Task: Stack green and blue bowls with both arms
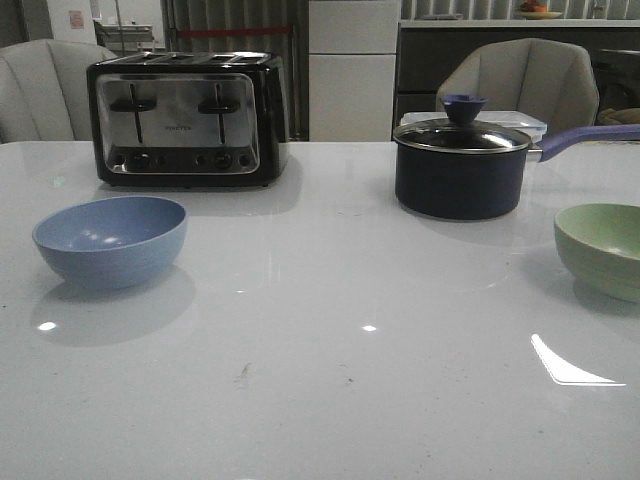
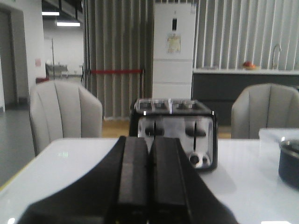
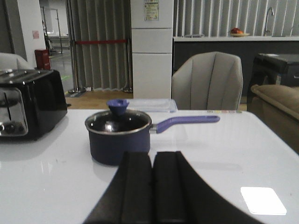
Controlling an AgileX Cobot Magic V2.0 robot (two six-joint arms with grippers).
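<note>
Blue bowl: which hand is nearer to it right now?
Left, judged by side. The blue bowl sits on the table's left; the left hand faces the toaster behind it. The right hand faces the saucepan.

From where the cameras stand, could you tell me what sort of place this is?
Probably a mock kitchen or dining area in a lab or showroom: a toaster and a lidded saucepan on a white table, a refrigerator, and a counter with a tap.
</note>
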